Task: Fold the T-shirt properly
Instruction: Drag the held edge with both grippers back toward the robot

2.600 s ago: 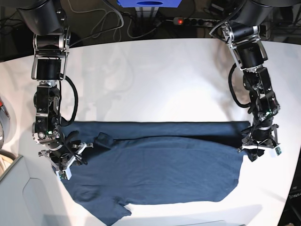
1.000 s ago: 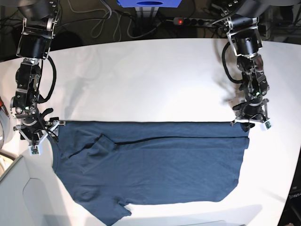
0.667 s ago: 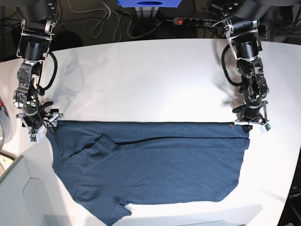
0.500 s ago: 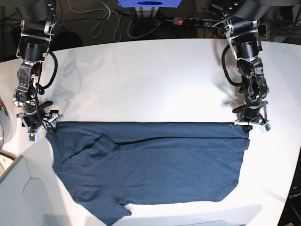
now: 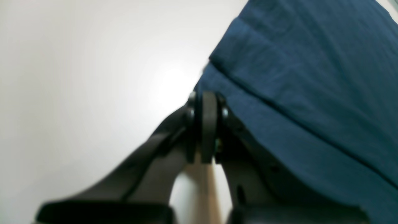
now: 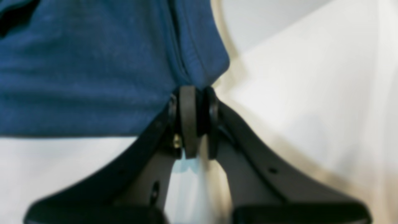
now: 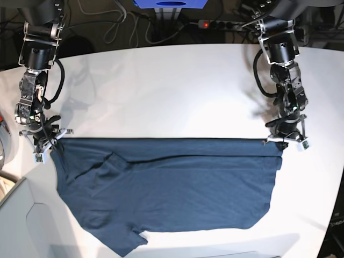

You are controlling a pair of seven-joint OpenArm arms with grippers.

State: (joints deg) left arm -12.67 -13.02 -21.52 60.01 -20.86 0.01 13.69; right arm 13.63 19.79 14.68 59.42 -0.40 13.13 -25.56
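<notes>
The big white worktop (image 7: 177, 91) holds the navy T-shirt (image 7: 172, 188), spread along its front edge, one strip folded over. The left end effector (image 7: 286, 138) and right end effector (image 7: 47, 144) each pinch a far corner. Most folds are left.

Bench (image 7: 177, 91): white, glossy, rounded far edge, soft glare noted | Behind: dark floor, tangled cables (image 7: 115, 24), power strip (image 7: 217, 24) with red light | Blue box (image 7: 169, 4) seen at top centre
</notes>
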